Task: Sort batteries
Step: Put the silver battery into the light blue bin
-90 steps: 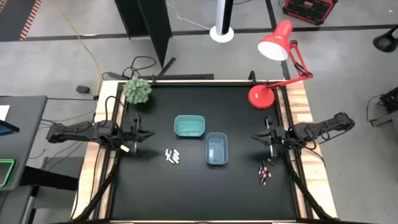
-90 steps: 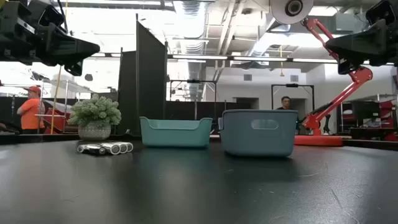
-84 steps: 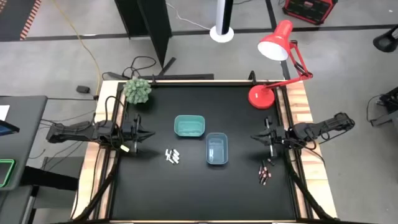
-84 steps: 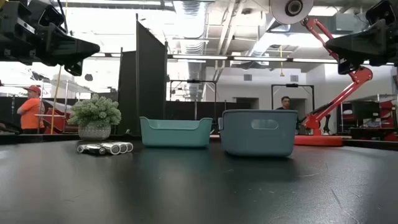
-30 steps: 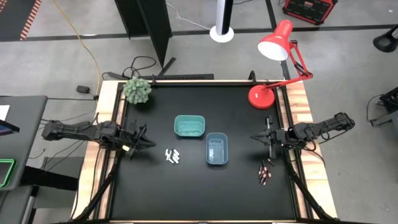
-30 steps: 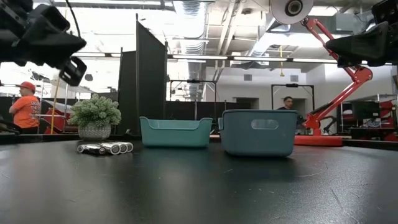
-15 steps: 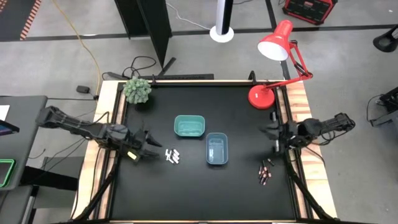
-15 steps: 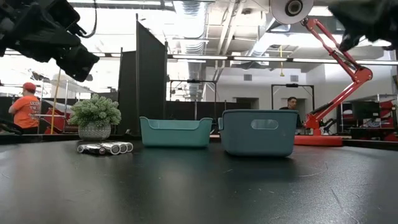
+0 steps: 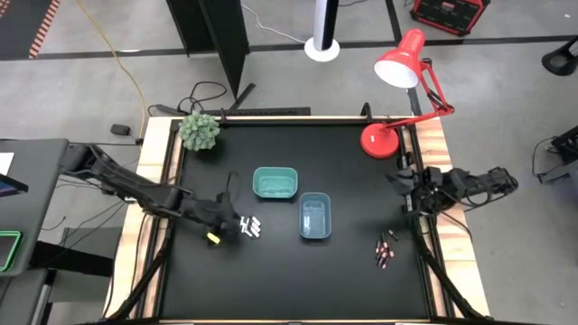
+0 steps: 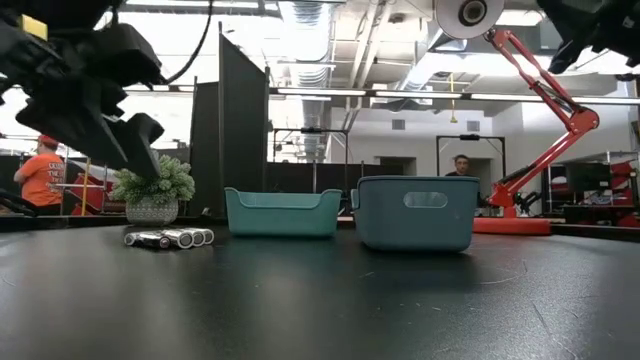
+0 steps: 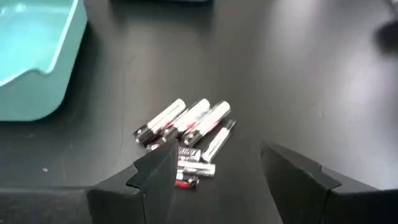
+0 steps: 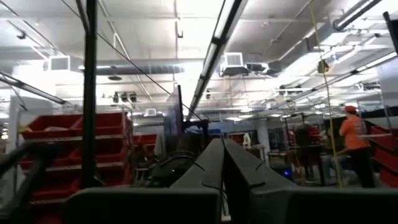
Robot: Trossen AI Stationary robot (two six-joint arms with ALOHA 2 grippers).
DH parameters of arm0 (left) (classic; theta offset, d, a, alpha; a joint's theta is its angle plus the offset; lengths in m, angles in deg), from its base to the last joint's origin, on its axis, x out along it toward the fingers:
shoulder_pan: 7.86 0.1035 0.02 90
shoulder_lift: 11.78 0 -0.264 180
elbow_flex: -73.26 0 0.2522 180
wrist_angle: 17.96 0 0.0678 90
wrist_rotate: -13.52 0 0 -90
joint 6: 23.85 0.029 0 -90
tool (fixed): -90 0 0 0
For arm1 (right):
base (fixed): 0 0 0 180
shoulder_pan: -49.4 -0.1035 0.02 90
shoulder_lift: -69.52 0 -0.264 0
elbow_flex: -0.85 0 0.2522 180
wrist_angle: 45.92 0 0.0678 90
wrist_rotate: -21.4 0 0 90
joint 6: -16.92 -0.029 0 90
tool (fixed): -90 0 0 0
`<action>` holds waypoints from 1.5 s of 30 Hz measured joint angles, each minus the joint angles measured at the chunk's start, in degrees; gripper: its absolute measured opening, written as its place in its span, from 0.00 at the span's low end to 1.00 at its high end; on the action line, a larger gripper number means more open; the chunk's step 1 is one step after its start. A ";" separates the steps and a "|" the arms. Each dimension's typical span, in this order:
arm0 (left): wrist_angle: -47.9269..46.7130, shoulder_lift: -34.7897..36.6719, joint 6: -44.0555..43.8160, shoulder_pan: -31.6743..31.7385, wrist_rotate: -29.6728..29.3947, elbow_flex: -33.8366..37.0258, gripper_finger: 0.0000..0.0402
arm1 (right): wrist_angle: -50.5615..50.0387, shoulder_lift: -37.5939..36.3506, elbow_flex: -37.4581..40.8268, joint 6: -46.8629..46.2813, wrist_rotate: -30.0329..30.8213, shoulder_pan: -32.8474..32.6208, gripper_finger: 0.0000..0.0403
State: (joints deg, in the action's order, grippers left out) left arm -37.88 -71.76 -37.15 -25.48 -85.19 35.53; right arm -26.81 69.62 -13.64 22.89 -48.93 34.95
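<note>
Nothing is sorted yet, as far as I can see: both the teal tray [image 9: 275, 183] and the blue tray [image 9: 314, 217] look empty from above, and every battery lies on the black table [image 9: 298, 280]. My left gripper [image 9: 230, 225] hovers just beside the pale batteries [image 9: 250, 227], a small heap of white and silver cells with red and black marks, lying on the table near the teal tray on its front left side. In the left wrist view my two fingers stand apart with that heap [image 11: 186, 134] lying ahead between them, and I hold nothing; the low view shows the same gripper [image 10: 135, 140] hanging above the cells [image 10: 168, 238], not touching them. The dark batteries [image 9: 385, 252] with their reddish marks lie in a loose cluster near the table's right edge, well apart from the blue tray and untouched. My right gripper [image 9: 404, 185] waits at that right edge, raised and pointing out into the room, its fingers [image 12: 214, 165] pressed together on nothing. By my judgement the job stands at its very first pick: the whole pale heap and the whole dark cluster remain to be carried over, one kind to each tray.
</note>
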 joint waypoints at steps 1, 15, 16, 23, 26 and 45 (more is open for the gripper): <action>-2.22 -1.19 -0.37 -0.04 -0.67 -1.17 0.56 | -0.48 0.00 0.00 -0.38 0.01 0.49 0.07; -14.02 -4.87 -27.93 2.93 -1.52 -7.50 0.56 | -2.59 0.00 -0.07 -3.11 0.03 4.53 0.07; -14.00 -4.87 -29.91 3.15 -1.53 -7.50 0.56 | -2.60 0.00 -0.07 -3.10 0.01 4.63 0.07; -14.76 -4.91 -39.36 4.78 -1.51 -7.50 0.56 | -2.94 0.00 -0.07 -2.48 0.04 5.77 0.07; -16.96 -5.48 -44.30 5.48 -1.05 -7.50 0.56 | -2.88 0.00 -0.07 -1.98 0.04 6.57 0.07; -8.25 -16.90 -53.14 5.50 -0.58 -7.50 0.56 | -1.21 0.01 -0.11 2.00 0.04 10.48 0.07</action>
State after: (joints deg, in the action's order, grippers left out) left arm -46.13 -88.66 -90.28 -19.98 -85.78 28.04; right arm -28.02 69.63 -13.75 24.89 -48.88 45.43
